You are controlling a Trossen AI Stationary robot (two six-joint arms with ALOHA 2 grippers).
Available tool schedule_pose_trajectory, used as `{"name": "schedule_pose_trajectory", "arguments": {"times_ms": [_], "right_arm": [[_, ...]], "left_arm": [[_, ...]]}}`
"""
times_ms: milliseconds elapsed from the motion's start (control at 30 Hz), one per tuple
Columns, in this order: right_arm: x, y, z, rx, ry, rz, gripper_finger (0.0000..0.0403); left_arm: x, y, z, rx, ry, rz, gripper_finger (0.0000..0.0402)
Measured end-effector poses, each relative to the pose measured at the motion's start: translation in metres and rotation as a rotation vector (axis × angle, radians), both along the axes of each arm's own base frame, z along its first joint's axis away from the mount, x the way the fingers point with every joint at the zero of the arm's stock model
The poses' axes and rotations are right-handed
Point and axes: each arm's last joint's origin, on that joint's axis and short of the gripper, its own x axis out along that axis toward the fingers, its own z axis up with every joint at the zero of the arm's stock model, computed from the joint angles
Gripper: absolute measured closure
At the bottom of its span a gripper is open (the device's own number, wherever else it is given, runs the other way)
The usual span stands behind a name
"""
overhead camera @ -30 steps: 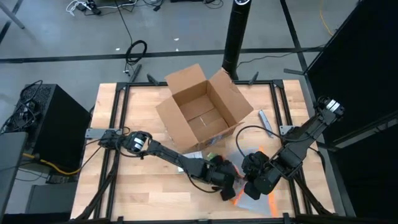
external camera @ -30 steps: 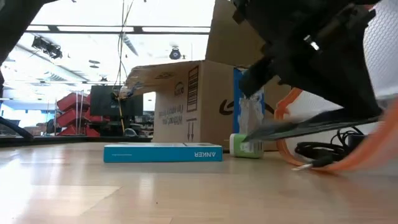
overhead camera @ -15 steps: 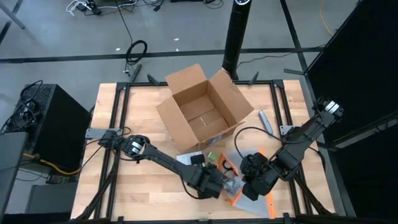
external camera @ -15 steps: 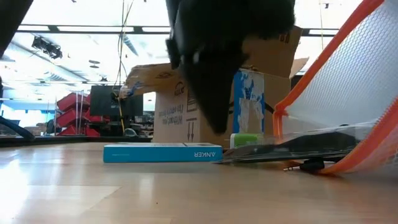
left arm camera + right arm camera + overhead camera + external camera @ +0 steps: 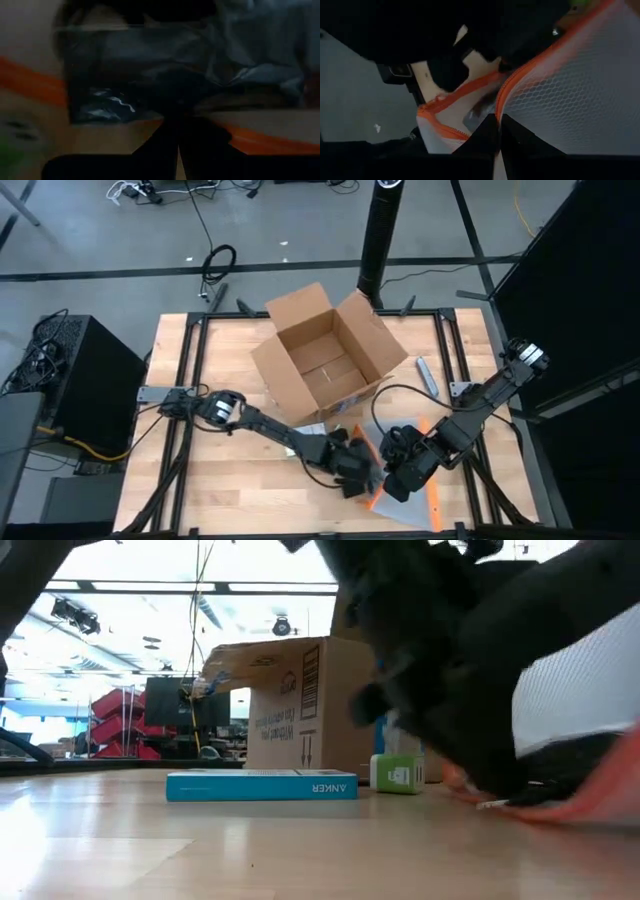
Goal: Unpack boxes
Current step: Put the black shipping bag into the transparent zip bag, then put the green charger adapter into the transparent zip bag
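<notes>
High view — cardboard box (image 5: pixel 328 358) open, upright, far-centre of table (image 5: pixel 180 470); left gripper (image 5: pixel 358 477) and right gripper (image 5: pixel 395 477) meet over orange-edged pouch (image 5: pixel 432 505).

Low view — teal carton (image 5: pixel 262 785), green item (image 5: pixel 397 773) unpacked.

Wrist views — both pincers closed, right one pinching the pouch edge; opposed pulls risk tearing or spilling it.

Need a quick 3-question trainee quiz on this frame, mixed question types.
1. True or false: the cardboard box stands with its flaps open.
2. Which item lies nearer the teal Anker box in the low view: A) green packet, B) black pillar?
3. Both hands, left hand and right hand, meet over which item?

Key: 1 true. 2 A. 3 the orange-edged mesh pouch, at the table's near edge.
</notes>
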Motion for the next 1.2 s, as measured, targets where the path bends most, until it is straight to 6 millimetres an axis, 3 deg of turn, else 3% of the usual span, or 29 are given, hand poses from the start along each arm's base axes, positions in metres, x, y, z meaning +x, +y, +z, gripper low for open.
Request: {"name": "schedule_pose_trajectory", "arguments": {"times_ms": [67, 133, 433, 600, 1067, 1200], "right_arm": [[0.002, -0.001, 0.0, 0.001, -0.002, 0.003, 0.0403], [0.003, -0.002, 0.0, -0.002, -0.008, 0.009, 0.0403], [0.004, -0.003, 0.0, -0.006, -0.01, 0.01, 0.0403], [0.004, -0.008, -0.001, -0.045, 0.003, -0.012, 0.0403], [0.003, -0.014, -0.003, -0.089, 0.036, -0.014, 0.0403], [0.002, -0.015, -0.004, -0.102, 0.047, 0.0, 0.0403]], "left_arm": [[0.006, 0.003, 0.002, -0.02, -0.061, -0.006, 0.0401], [0.004, 0.003, 0.019, -0.01, -0.06, -0.015, 0.0401], [-0.033, 0.015, 0.039, 0.24, 0.273, -0.006, 0.0401], [-0.028, 0.028, 0.023, 0.26, 0.309, -0.049, 0.0401], [-0.015, 0.039, -0.015, 0.132, 0.225, -0.103, 0.0401], [-0.024, 0.029, 0.001, 0.166, 0.235, -0.115, 0.0401]]}}
